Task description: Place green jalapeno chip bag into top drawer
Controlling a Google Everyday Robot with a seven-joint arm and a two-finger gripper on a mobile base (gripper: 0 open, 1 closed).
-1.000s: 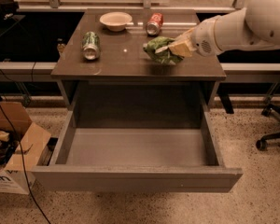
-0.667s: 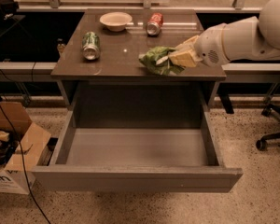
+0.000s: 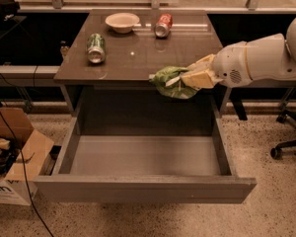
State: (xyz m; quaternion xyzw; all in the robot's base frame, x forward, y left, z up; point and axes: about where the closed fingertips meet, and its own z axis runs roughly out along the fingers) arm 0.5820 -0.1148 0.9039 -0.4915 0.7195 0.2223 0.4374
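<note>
The green jalapeno chip bag (image 3: 168, 81) is a crumpled green bag held in the air at the table's front edge, above the back right of the open top drawer (image 3: 143, 154). My gripper (image 3: 187, 78) comes in from the right on a white arm and is shut on the bag, its pale fingers (image 3: 200, 76) clamped over the bag's right side. The drawer is pulled fully out and its grey floor is bare.
On the table (image 3: 138, 58) lie a green soda can (image 3: 95, 48) at the left, a white bowl (image 3: 122, 21) and a red soda can (image 3: 163, 25) at the back. A cardboard box (image 3: 12, 152) stands on the floor at the left. An office chair base (image 3: 288, 142) is at the right.
My gripper has carried the bag from over the tabletop toward the front and down, so it now hangs past the table's front edge over the drawer.
</note>
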